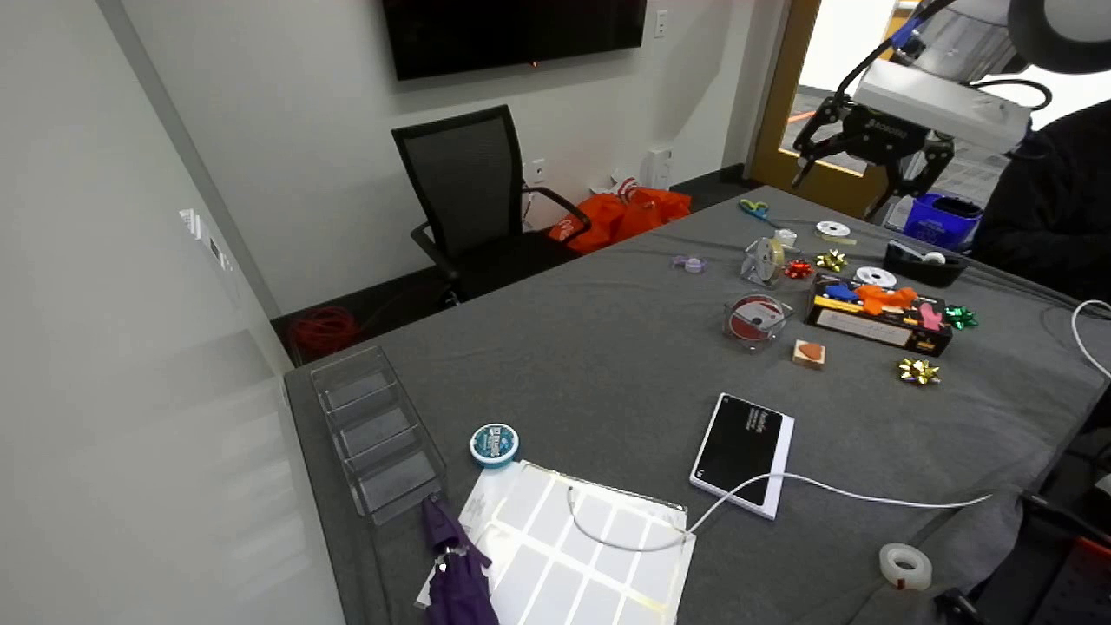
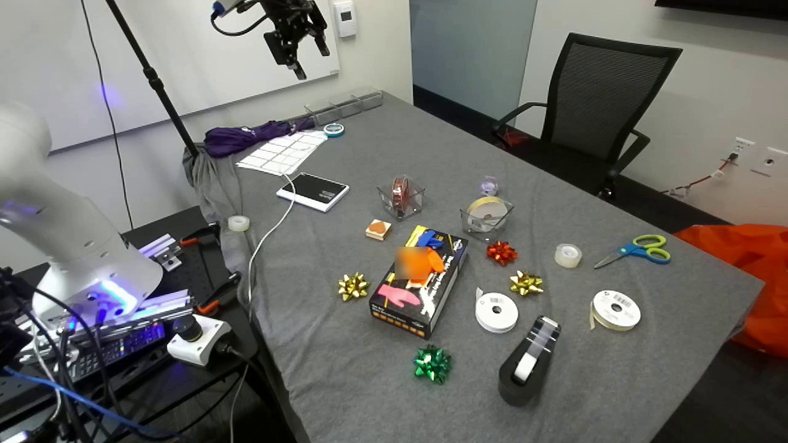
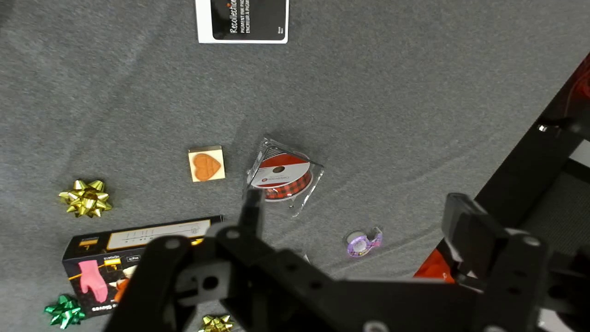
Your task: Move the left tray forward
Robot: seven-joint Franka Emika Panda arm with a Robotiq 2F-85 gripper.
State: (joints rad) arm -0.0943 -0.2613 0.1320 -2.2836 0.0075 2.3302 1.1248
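One wide-spread tool (image 1: 836, 194) hangs above the table (image 1: 573, 347) in an exterior view; in an exterior view the left tray (image 2: 415, 202), one of two, holds one ribbon roll (image 2: 400, 194) near one heart block (image 2: 378, 230); the wrist view shows two gold bows (image 3: 86, 198)

White arm (image 2: 92, 240), black claw (image 1: 834, 198), perhaps blue-wrapped cable (image 1: 905, 33)

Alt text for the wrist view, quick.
A clear tray holding red ribbon lies near centre, partly behind one finger of the open claw. Heart stamp left of tray, ink pad above, purple tape lower right.
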